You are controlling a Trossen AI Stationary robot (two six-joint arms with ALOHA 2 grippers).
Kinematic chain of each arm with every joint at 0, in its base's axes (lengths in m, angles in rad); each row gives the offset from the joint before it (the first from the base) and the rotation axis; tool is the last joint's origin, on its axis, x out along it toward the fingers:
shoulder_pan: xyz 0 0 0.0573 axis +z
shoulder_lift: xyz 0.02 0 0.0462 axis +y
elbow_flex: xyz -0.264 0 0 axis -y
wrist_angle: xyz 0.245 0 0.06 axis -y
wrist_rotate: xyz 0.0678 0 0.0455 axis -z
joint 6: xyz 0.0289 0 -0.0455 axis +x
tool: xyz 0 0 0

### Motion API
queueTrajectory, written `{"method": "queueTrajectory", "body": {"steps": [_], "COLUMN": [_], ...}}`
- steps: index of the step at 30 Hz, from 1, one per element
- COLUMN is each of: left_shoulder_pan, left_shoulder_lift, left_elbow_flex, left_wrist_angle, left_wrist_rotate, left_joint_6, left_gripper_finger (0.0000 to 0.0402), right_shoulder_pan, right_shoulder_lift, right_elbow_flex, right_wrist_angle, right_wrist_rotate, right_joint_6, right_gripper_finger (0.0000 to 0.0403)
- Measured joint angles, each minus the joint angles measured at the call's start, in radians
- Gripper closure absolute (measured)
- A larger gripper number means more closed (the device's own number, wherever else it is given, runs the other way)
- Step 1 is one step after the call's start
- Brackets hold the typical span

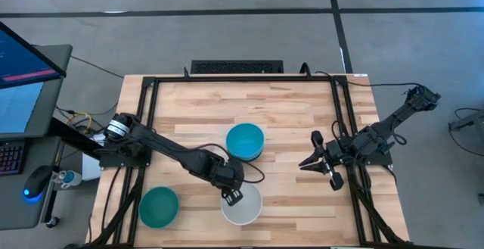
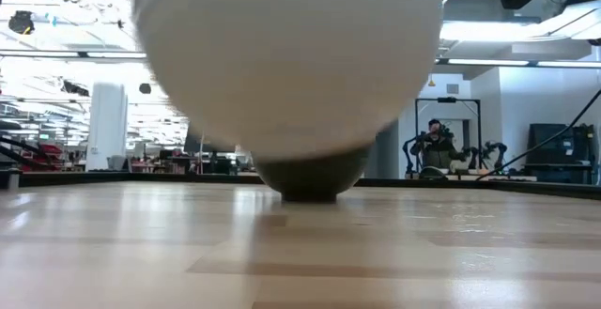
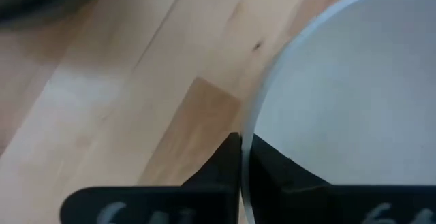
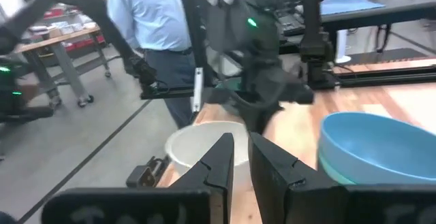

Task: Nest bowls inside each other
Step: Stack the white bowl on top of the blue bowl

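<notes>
Nearest, the white bowl (image 1: 241, 203) is held in the air above the front part of the tabletop (image 1: 287, 113); the left gripper (image 1: 231, 196) is clamped on its rim, one finger inside and one outside. Beside it toward the left front corner rests the teal-green bowl (image 1: 159, 206). Further back, mid-tabletop, a cyan-blue bowl (image 1: 245, 141) sits stacked on another. To the right, the right gripper (image 1: 311, 163) hovers with fingers slightly apart, holding nothing. Beyond, a person (image 4: 153, 9) stands.
</notes>
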Motion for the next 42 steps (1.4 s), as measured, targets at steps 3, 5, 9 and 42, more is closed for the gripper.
{"method": "queueTrajectory", "body": {"steps": [3,5,9,42], "left_shoulder_pan": [0.0,0.002,0.015,0.422], "left_shoulder_lift": [0.0,0.0,-0.002,0.008], "left_elbow_flex": [0.081,0.151,0.301,0.528], "left_wrist_angle": [-0.062,-0.147,-0.341,-0.617], "left_wrist_rotate": [-0.031,-0.074,-0.16,-0.174], "left_joint_6": [0.0,0.001,-0.008,0.39], "left_gripper_finger": [0.0401,0.0401,0.0401,0.0401], "right_shoulder_pan": [0.0,0.0,0.0,-0.061], "right_shoulder_lift": [0.0,0.0,0.0,0.0], "right_elbow_flex": [0.0,0.0,0.0,-0.001], "right_wrist_angle": [-0.001,-0.001,-0.035,-0.217], "right_wrist_rotate": [0.05,0.087,0.12,0.347], "right_joint_6": [-0.001,-0.002,-0.001,0.076], "right_gripper_finger": [0.0334,0.0335,0.0341,0.0358]}}
